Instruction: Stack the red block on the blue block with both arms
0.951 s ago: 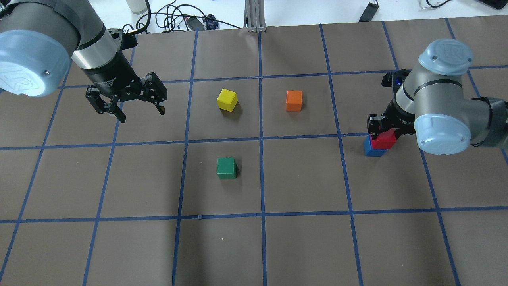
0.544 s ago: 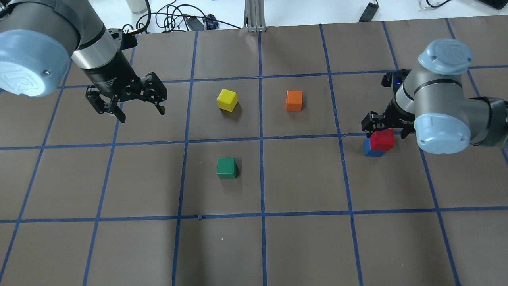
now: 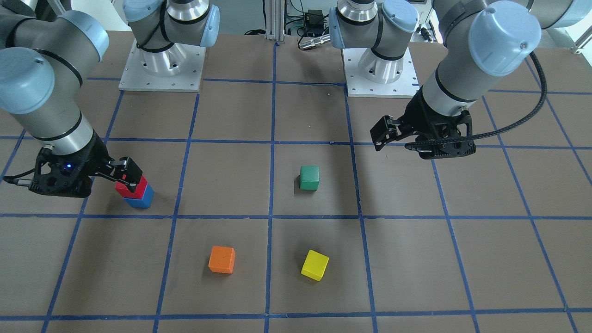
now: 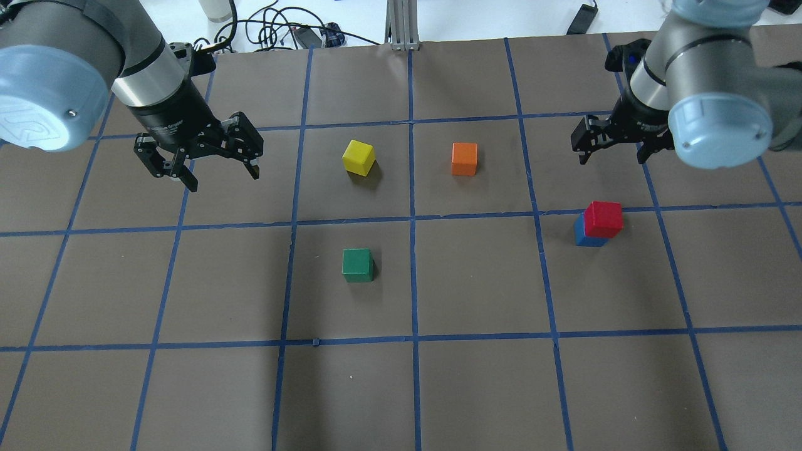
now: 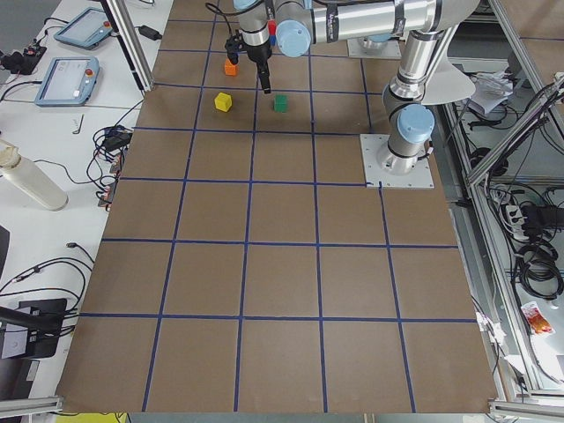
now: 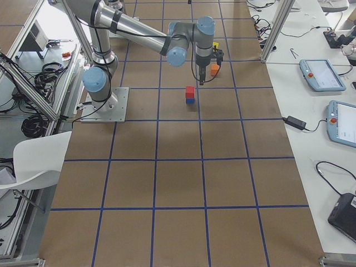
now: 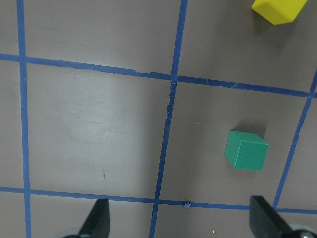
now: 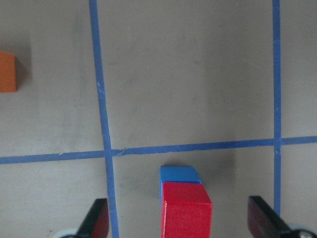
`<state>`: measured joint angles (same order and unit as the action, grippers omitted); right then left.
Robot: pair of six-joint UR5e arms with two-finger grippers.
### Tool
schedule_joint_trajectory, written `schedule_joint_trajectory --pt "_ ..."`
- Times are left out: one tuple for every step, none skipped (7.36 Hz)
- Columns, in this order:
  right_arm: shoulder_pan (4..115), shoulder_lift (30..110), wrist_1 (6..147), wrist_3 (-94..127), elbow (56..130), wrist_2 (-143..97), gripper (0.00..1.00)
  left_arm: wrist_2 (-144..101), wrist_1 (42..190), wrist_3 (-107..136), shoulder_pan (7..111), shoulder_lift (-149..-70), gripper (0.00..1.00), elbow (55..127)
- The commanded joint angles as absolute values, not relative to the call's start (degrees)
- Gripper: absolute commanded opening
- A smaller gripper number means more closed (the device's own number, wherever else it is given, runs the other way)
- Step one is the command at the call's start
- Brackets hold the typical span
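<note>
The red block (image 4: 603,218) sits on top of the blue block (image 4: 584,237) on the right side of the table, slightly offset. The stack also shows in the front view, red block (image 3: 128,188) on blue block (image 3: 140,200), and in the right wrist view, red block (image 8: 185,210) on blue block (image 8: 179,174). My right gripper (image 4: 611,158) is open and empty, raised above and behind the stack, touching neither block. My left gripper (image 4: 223,180) is open and empty, hovering over the left side, far from the stack.
A yellow block (image 4: 358,156) and an orange block (image 4: 464,158) lie in the far middle squares. A green block (image 4: 358,265) lies nearer the middle and shows below the left wrist (image 7: 246,149). Cables lie beyond the table's far edge.
My right gripper has opened, let go of the red block and lifted away from it. The red block stays on the blue block. The left arm has not moved.
</note>
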<state>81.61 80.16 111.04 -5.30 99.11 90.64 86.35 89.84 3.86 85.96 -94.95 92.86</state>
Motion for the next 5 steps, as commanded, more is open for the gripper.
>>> schedule_joint_trajectory --pt "85.9 79.7 98.4 0.7 89.7 90.5 1.0 86.5 89.8 4.0 86.0 -94.4 1.0 93.0" --pt "90.3 81.5 95.1 7.0 87.7 91.6 1.0 86.5 89.8 4.0 86.0 -93.6 1.0 92.5" --pt "90.7 84.6 92.7 7.0 87.5 92.1 1.0 86.6 89.9 4.0 86.0 -93.2 1.0 92.7" --pt "90.6 85.3 92.6 7.6 87.4 92.0 1.0 86.7 89.9 4.0 86.0 -93.0 1.0 92.7" --pt "90.8 85.1 92.6 8.3 87.5 91.5 1.0 86.6 89.9 4.0 86.0 -92.7 1.0 92.4"
